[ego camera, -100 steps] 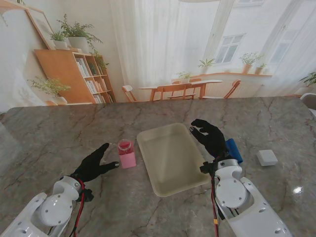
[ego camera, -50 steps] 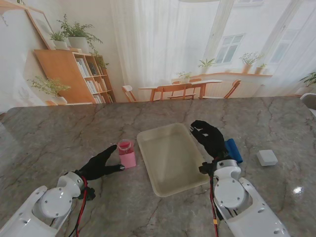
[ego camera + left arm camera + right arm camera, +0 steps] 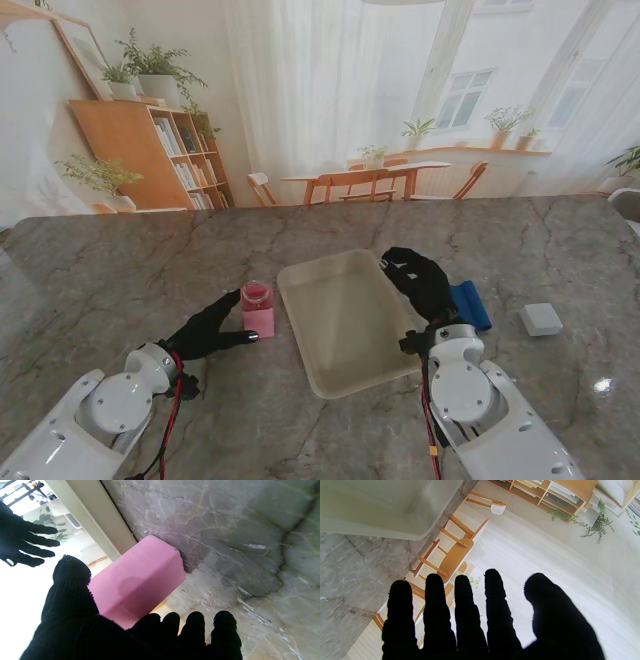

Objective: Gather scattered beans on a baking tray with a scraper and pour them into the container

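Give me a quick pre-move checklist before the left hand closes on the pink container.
1. Left hand open, holding nothing: ok.
2. Pink container upright beside the baking tray: ok.
3. Left fingers either side of the container: ok, thumb on one side, the rest on the other; contact cannot tell.
4. Right hand free: ok, open over the tray's right rim.
5. Blue scraper within reach, right of the tray: ok, not picked up.
6. Beans on the tray: cannot tell, none can be made out.
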`<act>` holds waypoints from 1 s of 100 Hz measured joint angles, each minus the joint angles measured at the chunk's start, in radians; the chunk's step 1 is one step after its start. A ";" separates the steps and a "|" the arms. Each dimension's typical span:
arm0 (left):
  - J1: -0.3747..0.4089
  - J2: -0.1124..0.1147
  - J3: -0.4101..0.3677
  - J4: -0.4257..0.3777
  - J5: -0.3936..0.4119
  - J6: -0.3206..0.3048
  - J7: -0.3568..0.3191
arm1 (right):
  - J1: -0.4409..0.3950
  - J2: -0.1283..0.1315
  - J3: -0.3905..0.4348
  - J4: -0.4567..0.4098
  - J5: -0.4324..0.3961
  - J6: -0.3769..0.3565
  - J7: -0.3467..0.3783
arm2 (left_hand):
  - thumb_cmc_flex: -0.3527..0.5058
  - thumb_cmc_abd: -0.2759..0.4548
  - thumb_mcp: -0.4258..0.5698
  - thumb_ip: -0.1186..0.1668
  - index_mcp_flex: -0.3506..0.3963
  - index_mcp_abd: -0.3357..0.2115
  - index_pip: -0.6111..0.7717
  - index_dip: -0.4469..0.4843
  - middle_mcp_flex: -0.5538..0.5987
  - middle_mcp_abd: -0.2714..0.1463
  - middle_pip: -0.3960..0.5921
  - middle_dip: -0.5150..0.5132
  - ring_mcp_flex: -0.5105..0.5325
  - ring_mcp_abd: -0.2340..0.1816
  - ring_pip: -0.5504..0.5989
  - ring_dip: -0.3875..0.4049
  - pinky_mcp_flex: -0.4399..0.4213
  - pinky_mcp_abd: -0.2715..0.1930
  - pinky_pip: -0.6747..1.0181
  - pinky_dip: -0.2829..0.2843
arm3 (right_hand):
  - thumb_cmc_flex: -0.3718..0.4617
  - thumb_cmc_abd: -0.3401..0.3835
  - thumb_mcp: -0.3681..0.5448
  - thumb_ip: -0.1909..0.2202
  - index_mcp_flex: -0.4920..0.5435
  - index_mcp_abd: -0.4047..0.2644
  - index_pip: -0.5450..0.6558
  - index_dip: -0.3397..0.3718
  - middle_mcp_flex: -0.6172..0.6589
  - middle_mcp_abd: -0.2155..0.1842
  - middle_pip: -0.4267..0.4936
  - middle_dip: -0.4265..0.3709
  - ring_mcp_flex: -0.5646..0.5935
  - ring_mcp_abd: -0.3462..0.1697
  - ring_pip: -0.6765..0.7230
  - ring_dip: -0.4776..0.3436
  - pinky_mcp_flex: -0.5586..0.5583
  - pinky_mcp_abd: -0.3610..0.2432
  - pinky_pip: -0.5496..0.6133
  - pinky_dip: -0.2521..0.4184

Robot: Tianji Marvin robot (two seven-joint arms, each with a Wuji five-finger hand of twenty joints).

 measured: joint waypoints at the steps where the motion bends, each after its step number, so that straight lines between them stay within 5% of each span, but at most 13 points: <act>1: -0.001 0.000 0.001 0.001 0.001 -0.001 0.001 | 0.000 0.000 0.000 0.000 0.000 0.000 0.000 | 0.002 0.000 0.000 0.000 0.000 0.000 0.000 -0.007 0.000 0.000 -0.001 0.000 0.000 0.000 0.000 0.000 0.000 -0.001 0.000 0.000 | 0.000 0.000 0.000 0.000 0.000 0.000 0.000 0.000 0.000 0.000 0.000 0.000 0.000 0.000 0.000 0.000 0.000 0.000 0.000 0.000; 16: -0.018 -0.001 0.010 0.023 0.018 -0.006 0.007 | 0.001 -0.001 -0.004 0.001 0.008 0.005 0.002 | 0.017 0.000 0.000 0.000 0.000 0.000 -0.012 -0.073 -0.002 0.000 -0.009 -0.001 0.000 -0.001 0.000 0.000 -0.003 -0.009 0.020 -0.021 | 0.000 0.000 0.000 0.000 0.000 0.000 0.008 0.000 0.012 0.000 0.003 0.000 0.000 0.000 0.002 0.000 0.000 0.000 0.002 0.000; 100: -0.120 0.000 0.045 0.151 0.019 -0.093 0.008 | 0.003 -0.001 -0.016 0.006 0.016 0.019 0.012 | 0.027 -0.002 0.000 0.000 0.000 0.001 -0.012 -0.086 -0.009 0.012 -0.020 -0.040 -0.011 -0.001 0.015 0.017 -0.015 -0.010 0.068 -0.048 | 0.010 0.012 0.000 0.000 0.000 0.000 0.033 0.000 0.024 0.000 0.013 0.000 0.002 -0.001 0.025 0.004 0.009 0.002 0.015 0.000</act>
